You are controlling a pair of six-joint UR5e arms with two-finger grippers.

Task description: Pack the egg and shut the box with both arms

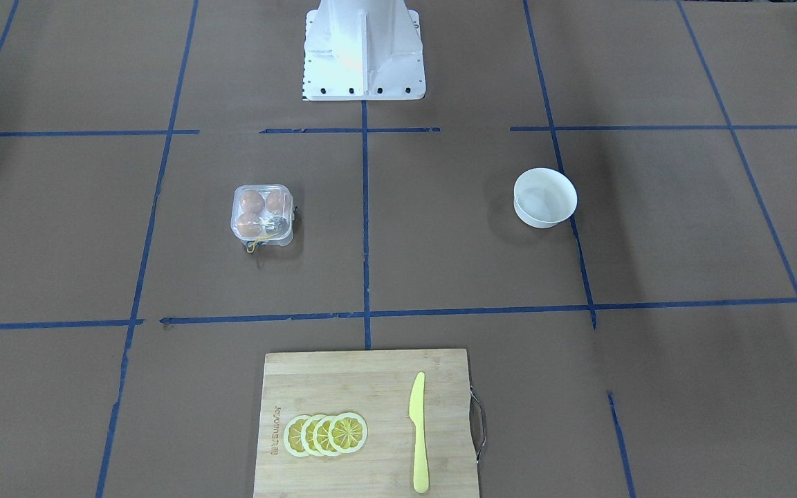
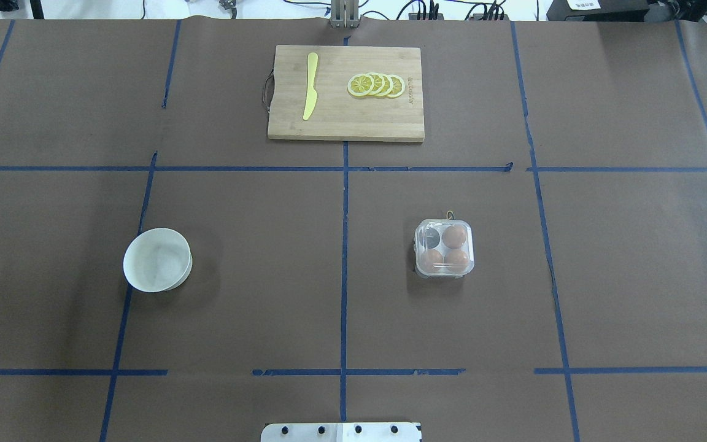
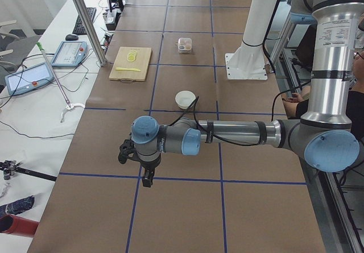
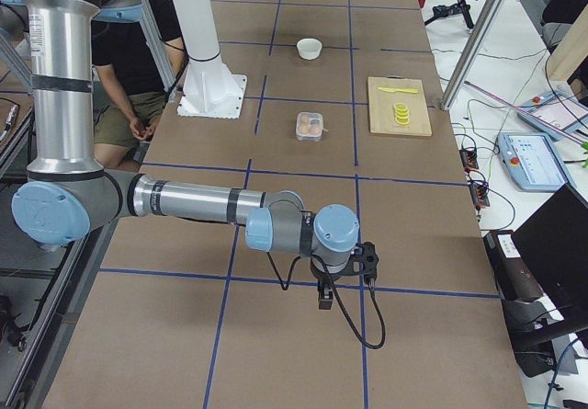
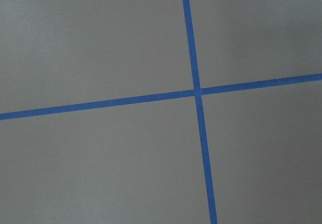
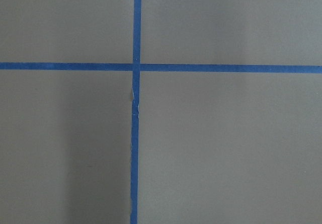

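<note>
The box point(image 2: 444, 248) is a clear plastic carton on the brown table, right of the centre line, and its lid lies down over the cups. Three orange-brown eggs sit inside; one egg point(image 2: 455, 236) is at the far right cup. The fourth cup shows only something dark. Yellow string point(image 1: 257, 243) hangs at its edge. My left gripper point(image 3: 147, 180) hangs over the table's left end, far from the box. My right gripper point(image 4: 323, 299) hangs over the right end. Both show only in side views, so I cannot tell if they are open or shut.
An empty round white bowl point(image 2: 157, 259) stands on the left half. A wooden cutting board point(image 2: 346, 123) at the far edge carries lemon slices point(image 2: 377, 85) and a yellow knife point(image 2: 310, 92). The white pedestal base point(image 1: 364, 52) is at the robot's side. Wrist views show only paper and blue tape.
</note>
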